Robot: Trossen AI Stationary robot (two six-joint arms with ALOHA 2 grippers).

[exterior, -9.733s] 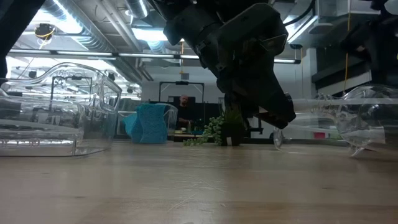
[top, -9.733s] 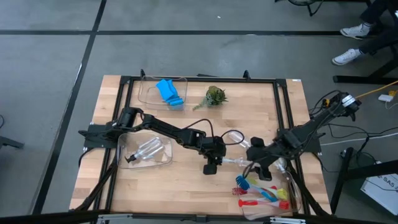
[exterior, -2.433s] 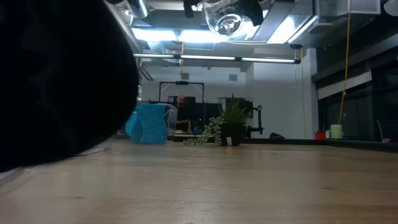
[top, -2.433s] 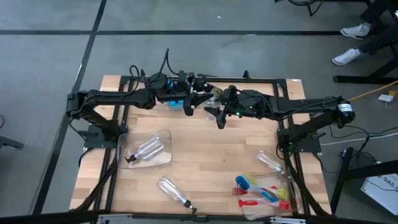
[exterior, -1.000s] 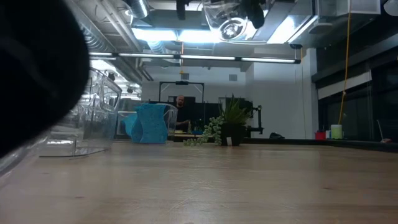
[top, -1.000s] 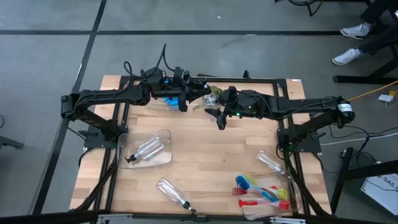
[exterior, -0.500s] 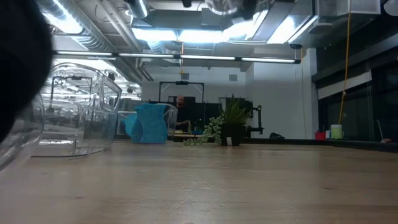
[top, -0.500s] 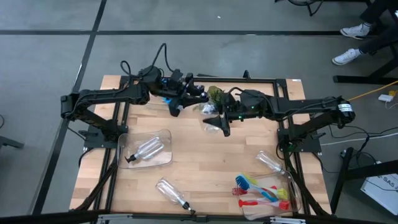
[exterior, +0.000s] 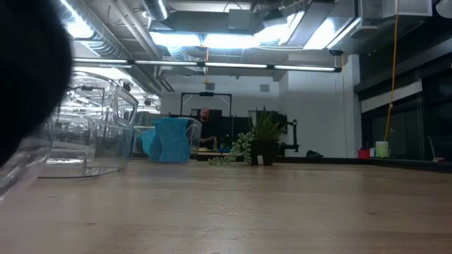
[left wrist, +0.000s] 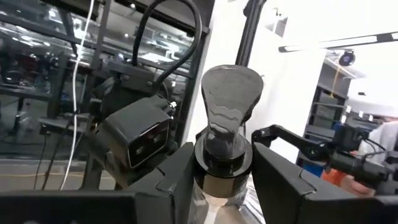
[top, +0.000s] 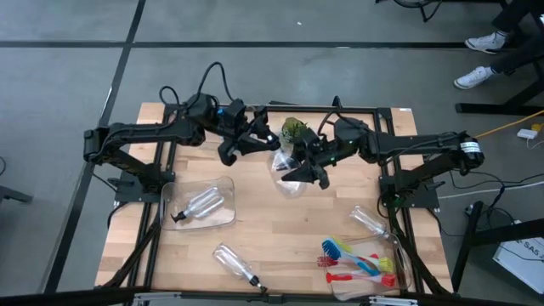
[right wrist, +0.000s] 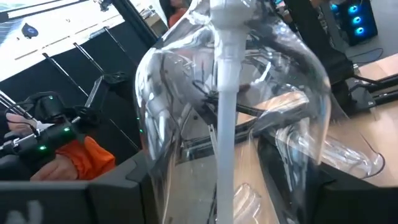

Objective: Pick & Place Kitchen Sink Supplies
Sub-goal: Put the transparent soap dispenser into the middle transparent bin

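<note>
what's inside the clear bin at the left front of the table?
The clear bin holds one clear pump bottle lying on its side, black top toward the left arm's base. Nothing else shows through its walls; the bin is transparent, so little is hidden.

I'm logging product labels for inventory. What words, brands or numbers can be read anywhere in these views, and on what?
None can be read.
The clear bottle held between both grippers carries no visible label.
Its black pump top is plain.
The brushes are too small to show any print.
</note>
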